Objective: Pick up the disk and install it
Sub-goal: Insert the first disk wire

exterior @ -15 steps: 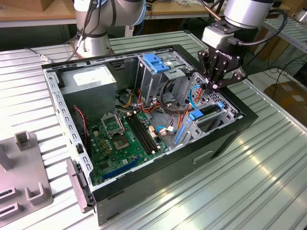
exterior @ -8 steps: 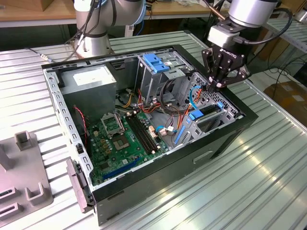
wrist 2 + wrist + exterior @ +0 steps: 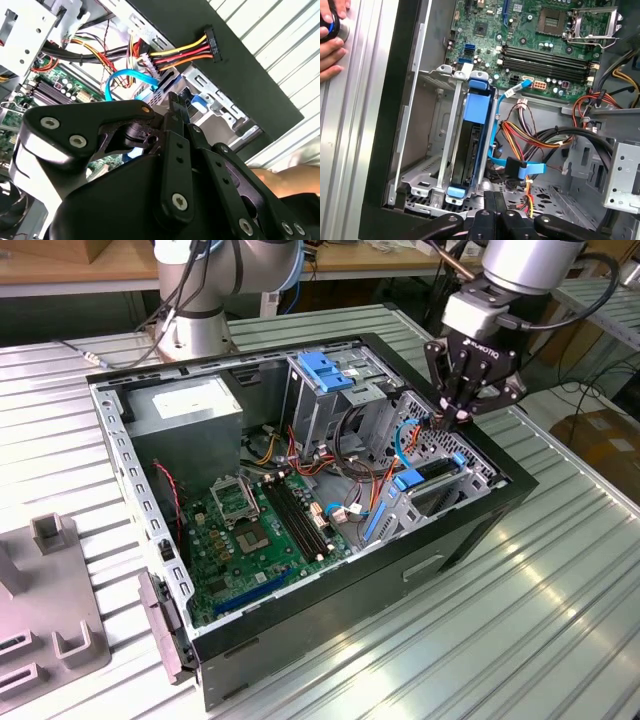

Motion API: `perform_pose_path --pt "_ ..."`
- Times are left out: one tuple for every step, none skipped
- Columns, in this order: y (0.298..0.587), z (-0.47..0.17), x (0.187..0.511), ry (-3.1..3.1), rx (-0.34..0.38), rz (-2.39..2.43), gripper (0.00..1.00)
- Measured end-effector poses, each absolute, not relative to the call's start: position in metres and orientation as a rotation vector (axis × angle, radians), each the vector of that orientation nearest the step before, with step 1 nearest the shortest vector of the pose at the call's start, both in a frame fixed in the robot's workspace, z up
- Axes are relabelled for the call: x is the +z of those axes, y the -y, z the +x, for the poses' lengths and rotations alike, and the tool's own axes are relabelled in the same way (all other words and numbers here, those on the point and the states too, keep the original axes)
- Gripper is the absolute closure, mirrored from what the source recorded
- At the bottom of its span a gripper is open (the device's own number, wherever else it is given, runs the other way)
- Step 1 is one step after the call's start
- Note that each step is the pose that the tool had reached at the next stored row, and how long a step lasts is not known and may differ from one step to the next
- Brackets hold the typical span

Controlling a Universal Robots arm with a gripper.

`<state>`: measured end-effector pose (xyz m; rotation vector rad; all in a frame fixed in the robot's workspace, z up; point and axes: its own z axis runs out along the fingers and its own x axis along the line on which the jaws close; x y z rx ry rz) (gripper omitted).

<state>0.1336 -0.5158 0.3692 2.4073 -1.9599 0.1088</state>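
The disk (image 3: 469,150) stands on edge inside the drive bay of the open computer case (image 3: 470,530), with its blue bracket (image 3: 474,107) around it. In the exterior view the disk (image 3: 432,473) sits at the case's right end. My gripper (image 3: 450,420) hangs just above that end of the case, shut, with nothing visible between its fingers. In the first wrist view the gripper (image 3: 495,199) is close beside the disk's end and near a blue data cable (image 3: 522,170). The second wrist view has the gripper (image 3: 175,102) over the bay, next to a bundle of power wires (image 3: 180,54).
A motherboard (image 3: 255,525), a grey power supply box (image 3: 190,410) and a tall metal cage with a blue top (image 3: 325,375) fill the case. A person's hand (image 3: 330,40) rests on the ribbed table beside the case. A grey fixture (image 3: 50,590) sits at the exterior view's left.
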Motion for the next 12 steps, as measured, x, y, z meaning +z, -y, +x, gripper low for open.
perform_pose_path --pt "0.516 0.135 0.369 1.952 0.109 2.414 0.9" --pt "0.516 0.136 0.369 1.946 0.109 2.419 0.9" --pt "0.516 0.137 0.369 1.939 0.109 2.425 0.9" --pt "0.516 0.138 0.369 1.932 0.11 2.431 0.9" --pt "0.516 0.141 0.37 1.918 0.11 2.442 0.9" --pt "0.516 0.142 0.37 1.911 0.11 2.448 0.9" --pt "0.516 0.143 0.37 1.902 0.11 2.456 0.9" --pt "0.516 0.144 0.369 1.892 0.11 2.464 0.9" --pt "0.516 0.145 0.37 1.883 0.111 2.471 0.9" --pt "0.516 0.146 0.369 1.873 0.111 2.478 0.9" --pt "0.516 0.148 0.37 1.865 0.111 2.485 0.9" --pt "0.516 0.149 0.37 1.852 0.111 2.495 0.89"
